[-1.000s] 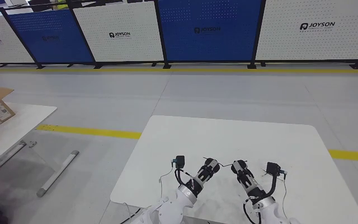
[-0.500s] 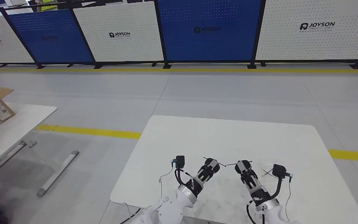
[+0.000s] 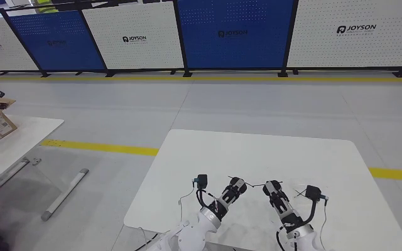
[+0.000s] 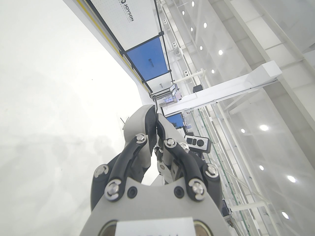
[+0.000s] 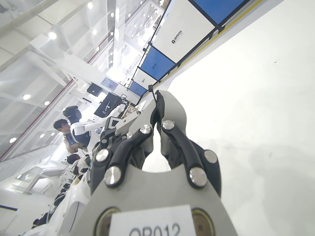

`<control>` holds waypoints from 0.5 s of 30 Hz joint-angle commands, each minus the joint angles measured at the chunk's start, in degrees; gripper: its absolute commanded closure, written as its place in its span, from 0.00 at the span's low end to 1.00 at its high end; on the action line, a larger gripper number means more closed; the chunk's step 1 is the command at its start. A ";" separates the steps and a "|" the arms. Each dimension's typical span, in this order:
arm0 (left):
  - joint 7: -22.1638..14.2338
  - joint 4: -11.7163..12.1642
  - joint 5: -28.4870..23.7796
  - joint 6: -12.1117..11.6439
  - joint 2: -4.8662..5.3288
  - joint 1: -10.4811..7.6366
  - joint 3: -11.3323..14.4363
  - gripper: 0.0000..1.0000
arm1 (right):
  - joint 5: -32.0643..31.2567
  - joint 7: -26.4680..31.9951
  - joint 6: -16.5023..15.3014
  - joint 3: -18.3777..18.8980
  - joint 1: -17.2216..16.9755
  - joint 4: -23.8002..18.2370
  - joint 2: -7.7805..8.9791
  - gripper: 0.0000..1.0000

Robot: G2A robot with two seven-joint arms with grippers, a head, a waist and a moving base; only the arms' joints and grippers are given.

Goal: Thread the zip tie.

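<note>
Tabletop [image 3: 251,150]: right claw [image 3: 269,185] farther right.

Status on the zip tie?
Left gripper shut on zip tie. Right gripper shut on a second one, above white table. Threaded or not: cannot tell.

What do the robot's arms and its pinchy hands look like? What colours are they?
The left arm and right arm are white with black joints. A thin cable loops to a little black box beside each wrist. The left gripper and right gripper match: pale grey curved fingers with black ribbed pads, black link bars, shiny silver pins and a white label on the base.
</note>
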 commanded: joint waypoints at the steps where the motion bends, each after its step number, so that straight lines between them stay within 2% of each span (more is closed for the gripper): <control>1: 0.00 0.00 0.00 0.00 0.00 0.00 0.00 1.00 | -0.04 -0.30 -0.45 0.19 -0.39 -0.22 0.00 1.00; 8: 0.00 0.00 0.00 0.00 0.00 0.00 0.00 1.00 | -0.05 -0.88 -1.48 1.25 -1.75 -0.81 0.04 1.00; 15: 0.00 0.00 0.00 0.00 0.00 0.00 0.00 1.00 | -0.01 -0.12 -0.82 0.79 -0.90 -0.27 -0.19 1.00</control>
